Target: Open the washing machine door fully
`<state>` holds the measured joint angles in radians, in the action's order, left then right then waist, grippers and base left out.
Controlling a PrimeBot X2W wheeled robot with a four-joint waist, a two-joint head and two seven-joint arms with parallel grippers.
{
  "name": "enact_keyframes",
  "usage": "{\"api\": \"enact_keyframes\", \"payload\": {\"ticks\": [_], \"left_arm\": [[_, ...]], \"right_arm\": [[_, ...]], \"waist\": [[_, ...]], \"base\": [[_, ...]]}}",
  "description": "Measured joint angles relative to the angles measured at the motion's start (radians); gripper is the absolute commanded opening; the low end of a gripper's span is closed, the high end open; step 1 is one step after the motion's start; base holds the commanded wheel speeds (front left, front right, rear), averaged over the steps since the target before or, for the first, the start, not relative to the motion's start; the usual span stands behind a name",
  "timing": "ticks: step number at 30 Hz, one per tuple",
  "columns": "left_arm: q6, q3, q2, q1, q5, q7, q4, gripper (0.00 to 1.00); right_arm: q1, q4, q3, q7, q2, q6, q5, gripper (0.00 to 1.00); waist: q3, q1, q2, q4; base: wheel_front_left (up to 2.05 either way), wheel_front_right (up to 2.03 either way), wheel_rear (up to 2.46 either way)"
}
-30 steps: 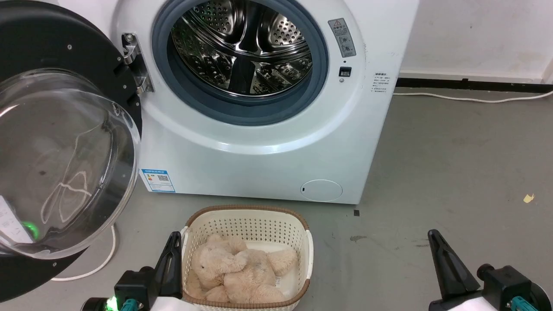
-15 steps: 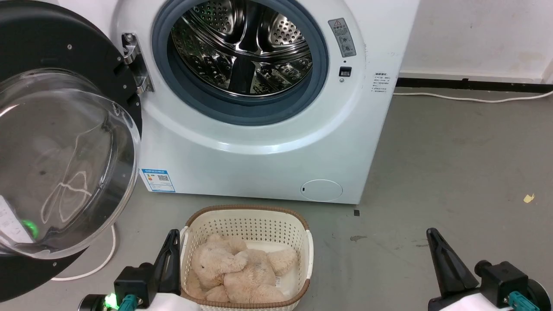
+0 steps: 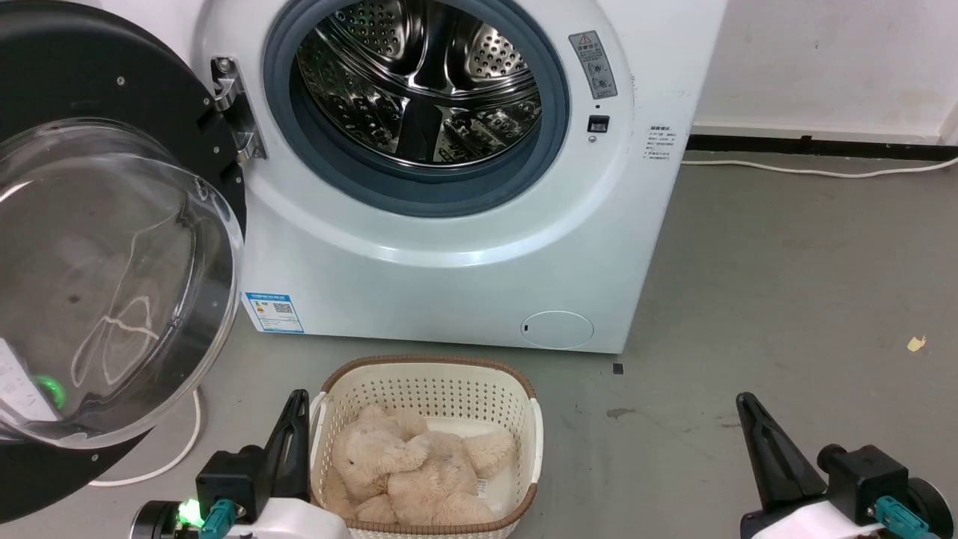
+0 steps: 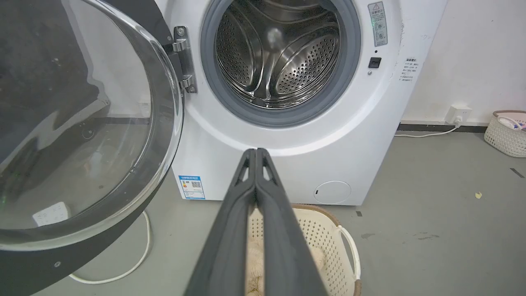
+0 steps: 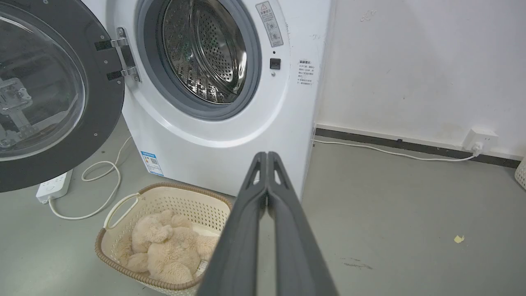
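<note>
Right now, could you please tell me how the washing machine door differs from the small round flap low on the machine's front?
The washing machine door is a large black disc with a bulging clear glass centre; the flap is small, flat and white. The door stands swung open on its metal hinge, while the flap sits shut, flush with the body. Both are round.

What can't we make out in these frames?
Washing machine door: left side cut off by the left edge in all three views.
Warning label: print too small to read, every view.
Plush toy: mostly hidden behind the left gripper, jaws shut, left wrist view.
Basket: near rim partly hidden behind the left gripper, head view.
</note>
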<state>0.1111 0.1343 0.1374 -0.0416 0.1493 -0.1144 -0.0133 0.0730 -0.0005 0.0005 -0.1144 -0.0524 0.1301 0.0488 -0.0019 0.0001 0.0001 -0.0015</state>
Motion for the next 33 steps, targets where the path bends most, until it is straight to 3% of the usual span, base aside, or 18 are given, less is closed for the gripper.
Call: {"api": "enact_keyframes", "payload": {"ticks": [33], "left_arm": [[-0.062,-0.074,-0.049,0.017,-0.081,0.063,0.005,0.0]], "right_arm": [[-0.037,0.0,0.0,0.063,0.0,0.0,-0.023,0.0]], "waist": [[0.001,-0.0001,-0.0001,0.001]], "base": [[0.0,0.0,0.0]]}}
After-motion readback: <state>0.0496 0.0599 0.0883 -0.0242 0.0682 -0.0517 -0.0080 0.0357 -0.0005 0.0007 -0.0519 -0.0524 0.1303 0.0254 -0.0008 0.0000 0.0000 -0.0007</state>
